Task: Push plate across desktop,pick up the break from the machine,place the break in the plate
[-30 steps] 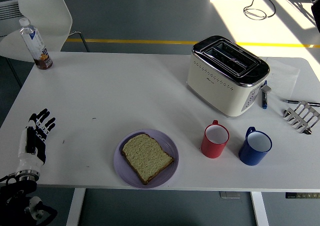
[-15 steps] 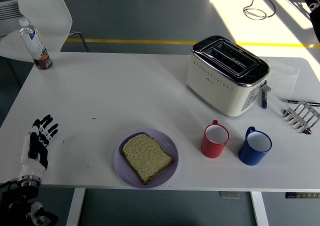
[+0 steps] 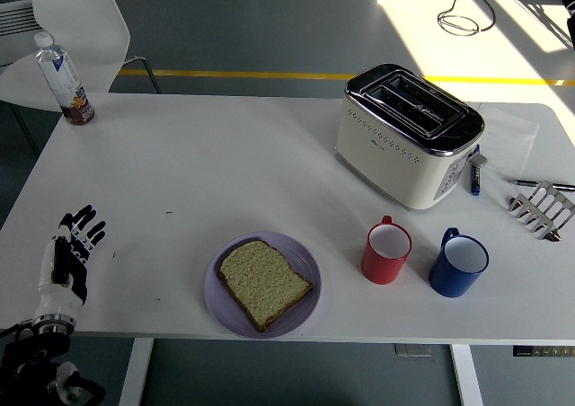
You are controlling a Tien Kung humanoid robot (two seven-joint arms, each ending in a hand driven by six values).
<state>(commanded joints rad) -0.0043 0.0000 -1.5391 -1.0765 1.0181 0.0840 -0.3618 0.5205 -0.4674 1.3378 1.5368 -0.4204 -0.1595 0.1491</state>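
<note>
With the slice of toasted bread (image 3: 264, 283) already lying flat on the round lilac plate (image 3: 304, 309) at lower centre, the left hand (image 3: 69, 262) hovers spread and empty at the white counter's (image 3: 225, 168) lower left.

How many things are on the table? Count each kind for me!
Cups: 2, a red cup and a blue cup
Toaster: 1
Purple plate: 1
Bread slice: 1, on the plate
Bottle: 1
Pens: 2, blue pen, silver pen
Metal rack: 1
Total: 9
</note>
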